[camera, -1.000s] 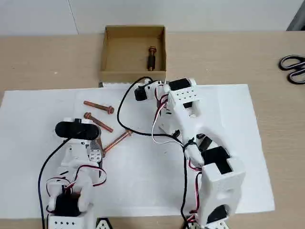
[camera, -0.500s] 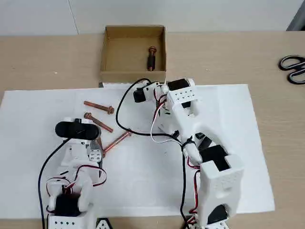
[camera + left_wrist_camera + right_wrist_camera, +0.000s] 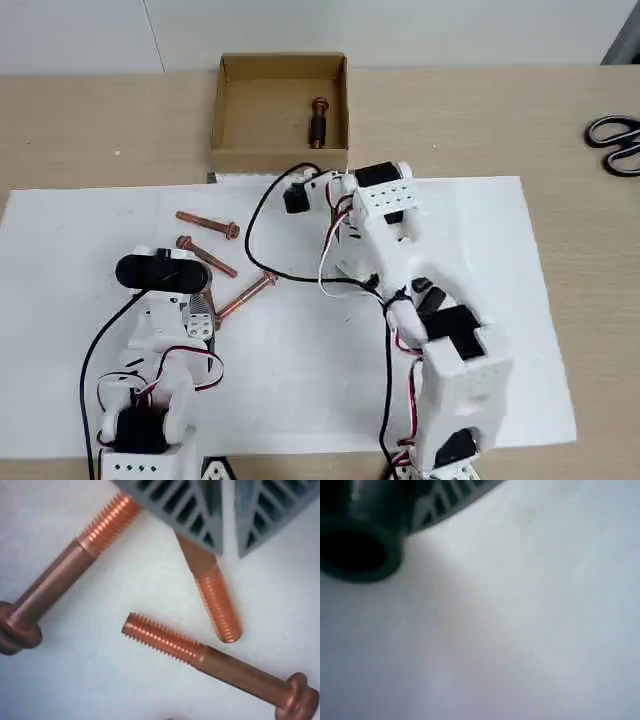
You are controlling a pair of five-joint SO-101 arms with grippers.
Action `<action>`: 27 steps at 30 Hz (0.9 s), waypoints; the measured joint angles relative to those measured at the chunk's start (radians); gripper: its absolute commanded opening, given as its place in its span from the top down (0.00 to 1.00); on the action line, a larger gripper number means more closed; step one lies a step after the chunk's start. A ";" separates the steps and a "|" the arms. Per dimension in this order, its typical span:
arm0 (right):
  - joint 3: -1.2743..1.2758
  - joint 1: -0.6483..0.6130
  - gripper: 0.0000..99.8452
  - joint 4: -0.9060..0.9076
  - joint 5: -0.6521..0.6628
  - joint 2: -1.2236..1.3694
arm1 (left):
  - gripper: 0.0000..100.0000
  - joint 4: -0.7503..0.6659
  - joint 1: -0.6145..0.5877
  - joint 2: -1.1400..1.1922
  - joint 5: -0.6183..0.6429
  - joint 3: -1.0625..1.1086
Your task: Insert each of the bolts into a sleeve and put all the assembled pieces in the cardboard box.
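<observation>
We see four copper-orange threaded metal bolts [image 3: 165, 641] on a white paper sheet [image 3: 480, 260] over a tan wooden tabletop [image 3: 100, 120]. At twelve o'clock, a brown cardboard box [image 3: 215, 110]; at two, black-handled metal scissors [image 3: 615, 140]. We also see a black cylindrical sleeve [image 3: 357, 555].

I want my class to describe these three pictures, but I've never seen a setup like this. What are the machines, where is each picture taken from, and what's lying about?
These are two small white robot arms at a wooden table, each ending in a gripper. The wide picture looks down from above; the other two come from cameras on the arms' wrists. On a white paper sheet lie four copper-coloured bolts. The left gripper hovers open over them, holding nothing. At the right gripper sits a dark tube-shaped sleeve; whether it is clamped is unclear. The open cardboard box holds one bolt already in its sleeve.
</observation>
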 measured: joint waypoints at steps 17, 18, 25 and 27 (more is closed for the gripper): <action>0.221 0.201 1.00 0.196 -0.038 -0.611 | 0.92 0.106 0.072 0.048 -0.031 -0.249; 0.252 0.213 1.00 0.196 -0.038 -0.643 | 0.91 0.107 0.072 0.091 -0.035 -0.279; 0.445 0.278 1.00 0.196 -0.038 -0.838 | 0.91 0.107 0.078 0.502 -0.041 -0.583; 0.479 0.296 1.00 0.196 -0.038 -0.873 | 0.91 0.114 0.081 0.654 -0.044 -0.694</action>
